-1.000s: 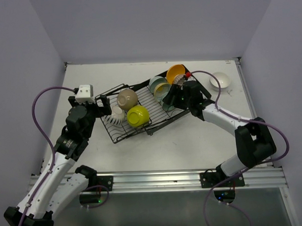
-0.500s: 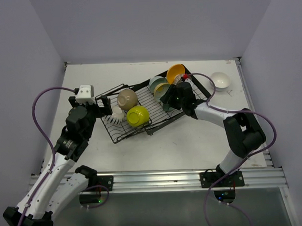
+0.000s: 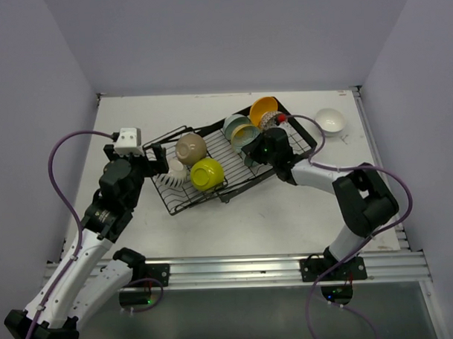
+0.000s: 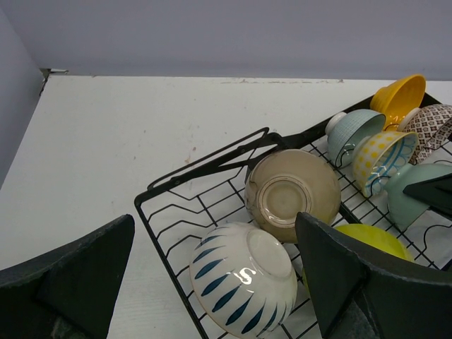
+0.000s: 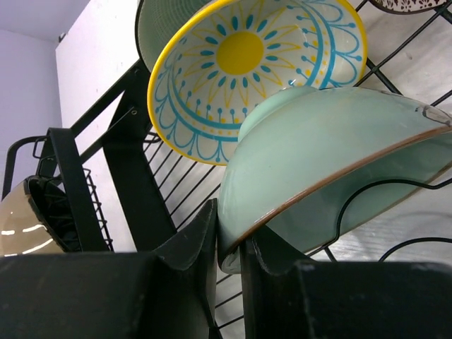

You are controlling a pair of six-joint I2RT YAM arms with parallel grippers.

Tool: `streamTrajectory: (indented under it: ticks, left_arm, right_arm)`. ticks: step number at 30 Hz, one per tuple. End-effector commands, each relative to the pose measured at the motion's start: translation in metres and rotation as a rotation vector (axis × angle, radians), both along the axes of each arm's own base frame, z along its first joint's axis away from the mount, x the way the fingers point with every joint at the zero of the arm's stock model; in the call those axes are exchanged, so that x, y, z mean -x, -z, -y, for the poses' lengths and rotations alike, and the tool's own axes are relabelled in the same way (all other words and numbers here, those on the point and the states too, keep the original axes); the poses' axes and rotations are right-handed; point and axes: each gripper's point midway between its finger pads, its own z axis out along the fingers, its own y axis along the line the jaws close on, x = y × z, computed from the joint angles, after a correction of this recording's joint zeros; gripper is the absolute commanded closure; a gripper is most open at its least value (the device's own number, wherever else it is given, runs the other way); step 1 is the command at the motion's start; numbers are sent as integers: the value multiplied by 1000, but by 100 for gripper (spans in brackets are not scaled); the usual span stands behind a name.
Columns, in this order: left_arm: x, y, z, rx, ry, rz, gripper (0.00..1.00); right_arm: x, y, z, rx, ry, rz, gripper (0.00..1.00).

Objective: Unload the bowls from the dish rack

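The black wire dish rack [image 3: 225, 178] lies mid-table with several bowls in it. My right gripper [image 5: 229, 244] is shut on the lower rim of a pale teal-green bowl [image 5: 332, 155] that leans on the rack wires, one finger inside and one outside. A yellow and blue patterned bowl [image 5: 247, 63] stands just behind it. My left gripper [image 4: 215, 226] hangs open over the rack's left end, above an upturned white bowl with blue stripes [image 4: 244, 279] and a beige bowl [image 4: 293, 194]. A lime-yellow bowl [image 3: 207, 173] and an orange bowl [image 3: 264, 109] also sit in the rack.
A plain white bowl [image 3: 330, 120] stands on the table right of the rack, near the right wall. A brown-patterned bowl [image 4: 432, 127] and a light blue bowl [image 4: 353, 131] crowd the rack's far end. Walls close in the table on three sides.
My right gripper has slid left onto the pale teal-green bowl's rim and closed on it. The left arm has not moved.
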Motion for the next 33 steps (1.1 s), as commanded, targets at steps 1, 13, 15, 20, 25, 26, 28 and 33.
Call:
streamTrajectory:
  ticks: [1,13,15,20,25,26,28,33]
  left_arm:
    - [1,-14,1,21,2,39,0]
    - [2,-15,-1,12,-9,42,0]
    - [2,-14,-1,10,-9,41,0]
    - [2,-14,-1,4,-10,40,0]
    - [3,-14,0,4,-8,42,0]
    - [3,-14,-1,4,-10,42,0]
    - [3,-14,0,2,-8,43,0]
    - [3,-15,0,2,-9,45,0]
  right_arm:
    - [-2,-30,0,-55,14,93,100]
    - [23,-70,-1,-125,-107,380,100]
    - [23,-79,1,-112,-115,419,100]
    - [24,-97,-6,-79,-190,491,100]
    - [25,-118,-18,-88,-274,556,100]
    - [26,-122,-20,-89,-282,565,100]
    - [24,-128,-20,-70,-295,583,100]
    - [19,-145,-20,-28,-309,622,100]
